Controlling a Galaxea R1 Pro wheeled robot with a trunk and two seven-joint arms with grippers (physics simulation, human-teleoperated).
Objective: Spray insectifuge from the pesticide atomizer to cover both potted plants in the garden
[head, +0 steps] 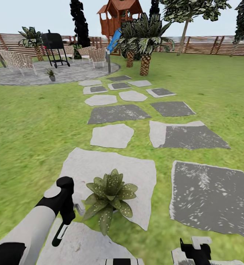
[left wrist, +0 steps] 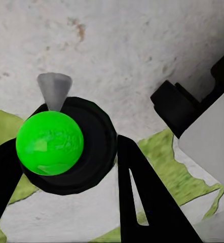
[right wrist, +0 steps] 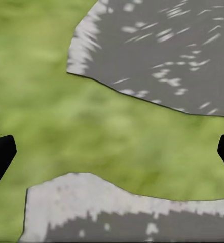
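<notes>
Atomizer (left wrist: 66, 147) sitting clamped between left tool (left wrist: 66, 167) fingers (left wrist: 137, 197), dark body with green cap seen end-on, grey nozzle pointing at pale stepping stone (head: 99, 165). Hanging just beside nearest potted plant (head: 110, 197), which is resting at that stone's near edge on garden lawn (head: 26, 147). Second potted plant (head: 50, 74) standing far off on round patio (head: 74, 71). Right tool (right wrist: 112, 152) hovering over grass, fingers spread wide, gripping nothing.

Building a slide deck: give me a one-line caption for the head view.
Left gripper holds the pesticide atomizer beside a potted plant on a pale stepping stone.
</notes>
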